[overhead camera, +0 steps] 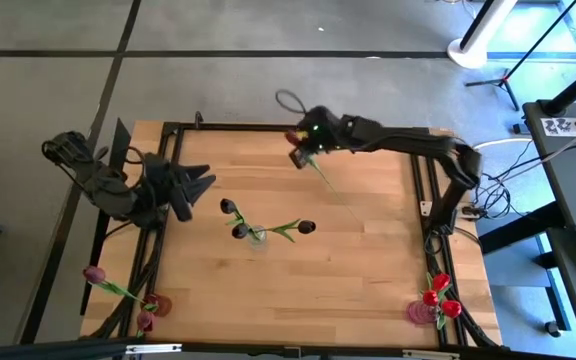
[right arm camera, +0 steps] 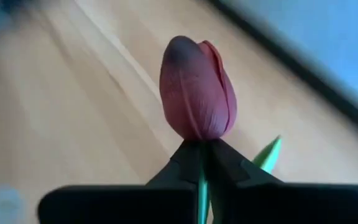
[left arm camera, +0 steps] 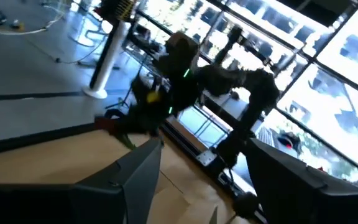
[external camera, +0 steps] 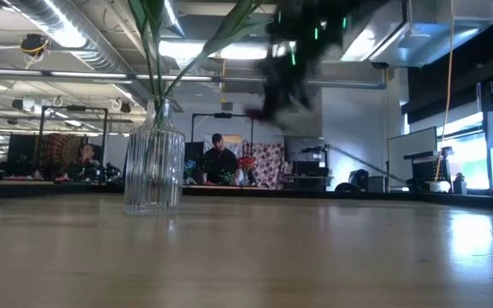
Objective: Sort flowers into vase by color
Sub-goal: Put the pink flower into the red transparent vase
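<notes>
My right gripper [overhead camera: 301, 150] is raised over the far middle of the table and is shut on a mauve-pink tulip [right arm camera: 197, 90]. The tulip's thin green stem [overhead camera: 330, 182] trails off toward the table's middle. A ribbed clear glass vase [external camera: 154, 162] stands at the table's centre [overhead camera: 256, 238] and holds three dark maroon tulips [overhead camera: 306, 227]. My left gripper [left arm camera: 210, 180] waits open at the left side [overhead camera: 200, 186], touching nothing. Mauve-pink tulips [overhead camera: 94, 274] lie at the near left corner. Red tulips [overhead camera: 438, 296] are at the near right corner. My right gripper pinches the mauve-pink tulip's stem [right arm camera: 202, 186] between its two fingers, right under the head. The head [right arm camera: 197, 90] sticks out just beyond the fingertips and a green leaf [right arm camera: 267, 154] shows beside them. The flower is lifted clear of the table.
A mauve vase [overhead camera: 158, 304] lies by the pink tulips and a pinkish one [overhead camera: 418, 313] by the red tulips. A black frame rims the wooden table [overhead camera: 368, 270]. People [external camera: 219, 162] sit in the room beyond the far edge.
</notes>
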You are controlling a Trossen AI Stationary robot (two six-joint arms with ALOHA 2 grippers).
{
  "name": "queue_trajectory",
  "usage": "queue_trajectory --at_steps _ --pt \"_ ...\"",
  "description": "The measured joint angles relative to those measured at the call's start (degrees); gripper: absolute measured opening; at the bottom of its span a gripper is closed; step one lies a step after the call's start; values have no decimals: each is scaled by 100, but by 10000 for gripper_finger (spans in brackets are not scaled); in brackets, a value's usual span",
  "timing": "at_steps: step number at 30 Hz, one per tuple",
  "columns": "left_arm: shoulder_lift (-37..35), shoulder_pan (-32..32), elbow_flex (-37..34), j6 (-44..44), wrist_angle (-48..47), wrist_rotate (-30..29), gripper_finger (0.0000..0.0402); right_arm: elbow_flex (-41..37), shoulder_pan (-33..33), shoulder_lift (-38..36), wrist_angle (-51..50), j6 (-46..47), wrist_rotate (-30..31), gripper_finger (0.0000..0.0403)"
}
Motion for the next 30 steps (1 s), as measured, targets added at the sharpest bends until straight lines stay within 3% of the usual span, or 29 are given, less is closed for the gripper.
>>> queue_trajectory --at_steps 5,11,14,19,30 --pt "36 38 0 950 812 654 231 1221 657 -559 266 -13 405 12" --pt "49 381 0 2318 2190 1880 232 2226 1669 -572 1346 -414 620 8" --pt "60 747 0 2700 2625 2506 232 2312 2127 -577 2040 -516 605 7" --pt "225 1463 0 2843 2935 3516 232 2286 2541 -533 2205 -584 572 6" --pt "1304 2878 753 3398 2998 5421 232 2288 2530 -551 2626 -1348 519 8"
